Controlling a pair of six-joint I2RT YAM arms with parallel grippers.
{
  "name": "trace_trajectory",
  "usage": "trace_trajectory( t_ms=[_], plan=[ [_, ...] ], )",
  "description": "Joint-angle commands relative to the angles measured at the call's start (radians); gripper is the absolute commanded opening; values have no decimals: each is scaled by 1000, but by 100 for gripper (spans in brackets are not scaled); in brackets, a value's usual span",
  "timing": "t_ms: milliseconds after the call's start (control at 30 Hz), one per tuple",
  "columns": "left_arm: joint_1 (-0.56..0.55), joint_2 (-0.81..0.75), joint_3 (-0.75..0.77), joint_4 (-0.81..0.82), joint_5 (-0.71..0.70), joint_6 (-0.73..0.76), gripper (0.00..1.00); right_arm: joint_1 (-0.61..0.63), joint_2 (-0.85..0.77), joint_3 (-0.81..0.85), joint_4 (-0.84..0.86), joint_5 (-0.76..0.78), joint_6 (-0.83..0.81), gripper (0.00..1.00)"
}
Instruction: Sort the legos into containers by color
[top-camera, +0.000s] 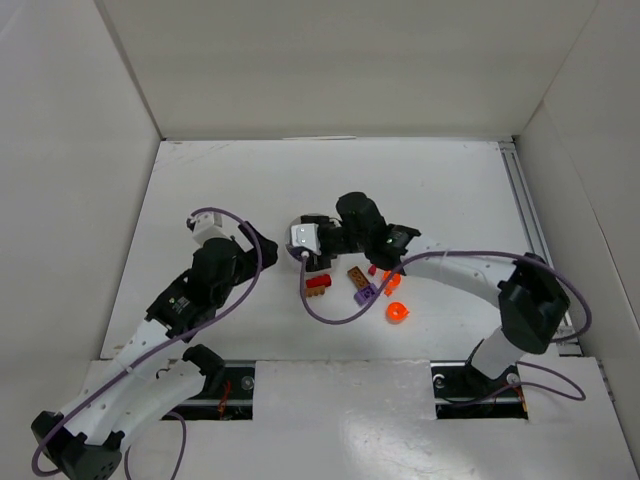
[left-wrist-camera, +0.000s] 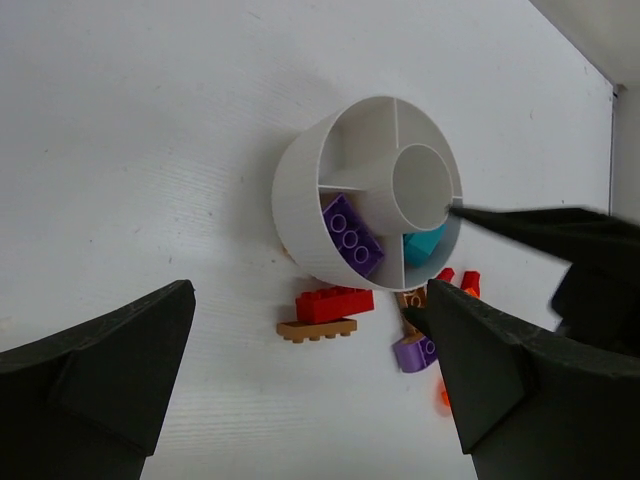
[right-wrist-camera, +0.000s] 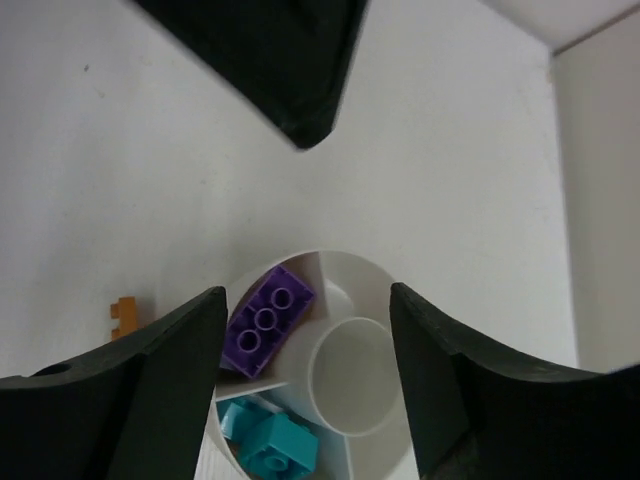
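Observation:
The white round dish (left-wrist-camera: 300, 200) shows in the left wrist view, with a purple brick (left-wrist-camera: 351, 235) in one wedge and teal bricks (left-wrist-camera: 424, 243) in the one beside it. Its central cup (right-wrist-camera: 355, 375) is empty. Beside the dish lie a red brick (left-wrist-camera: 334, 303) against a tan plate (left-wrist-camera: 317, 329), a purple rounded piece (left-wrist-camera: 415, 352) and small red pieces (left-wrist-camera: 470, 281). My right gripper (right-wrist-camera: 305, 300) is open right above the dish, hiding most of it (top-camera: 310, 218) from the top. My left gripper (left-wrist-camera: 306, 290) is open and empty, just left of the dish.
Loose pieces lie right of the dish: a brown brick (top-camera: 356, 274), a purple piece (top-camera: 365, 292), a round orange piece (top-camera: 397, 312) and small red and orange bits (top-camera: 388, 280). White walls enclose the table on three sides. A rail (top-camera: 522, 200) runs along the right edge.

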Motion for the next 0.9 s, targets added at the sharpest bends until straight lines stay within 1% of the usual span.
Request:
trace_trajectory(
  t_ms=[0,33,67,100,133,167,200,233,267,300,333,367,400,433,467,500,533,567,633,667,700,767,800,867],
  plan=[
    [2,9,3,107,71,96,100,9,-162,9,44,70,50,73],
    [2,9,3,126,115,115,100,9,-194,-5,31,168,64,79],
    [2,24,3,147,140,135,100,-1,-227,-20,17,210,76,88],
    [2,47,3,166,161,146,100,-10,-298,-55,5,253,115,95],
    [2,62,-6,207,218,162,100,-26,-336,-75,-9,291,134,100],
    [-7,81,-6,229,239,198,100,-47,-375,-97,-37,340,166,100],
    [-21,101,-6,250,255,209,100,-104,-415,-121,-52,359,235,100],
    [-42,146,-6,300,266,231,100,-139,-495,-181,-61,359,258,100],
    [-93,173,-6,321,266,250,100,-177,-532,-215,-62,359,277,100],
    [-119,203,-6,330,266,270,100,-252,-566,-245,-93,359,295,100],
    [-148,266,8,330,266,287,100,-291,-618,-290,-123,359,326,100],
    [-183,300,34,345,228,299,100,-329,-638,-305,-158,359,338,100],
    [-275,334,52,345,200,310,100,-362,-653,-318,-231,359,347,100],
    [-327,366,70,345,166,337,100,-421,-669,-327,-264,348,347,100],
    [-381,434,89,345,128,351,100,-446,-696,-347,-294,348,347,100],
    [-465,469,121,358,82,374,100,-466,-712,-359,-317,339,347,100],
    [-498,505,135,367,63,394,100,-501,-727,-368,-354,339,347,100],
    [-510,574,144,381,63,432,100,-517,-756,-379,-370,339,338,100],
    [-532,654,189,407,82,466,97,-546,-785,-393,-405,330,338,100],
    [-541,734,227,416,92,494,94,-572,-810,-402,-417,330,329,100],
    [-541,774,227,416,92,508,92,-586,-821,-402,-417,330,320,100],
    [-552,847,288,416,74,525,88,-616,-830,-402,-442,316,309,100],
    [-552,913,307,416,74,534,83,-626,-842,-402,-442,304,309,100],
    [-552,964,357,401,74,558,78,-639,-851,-402,-451,290,309,100]
  ],
)
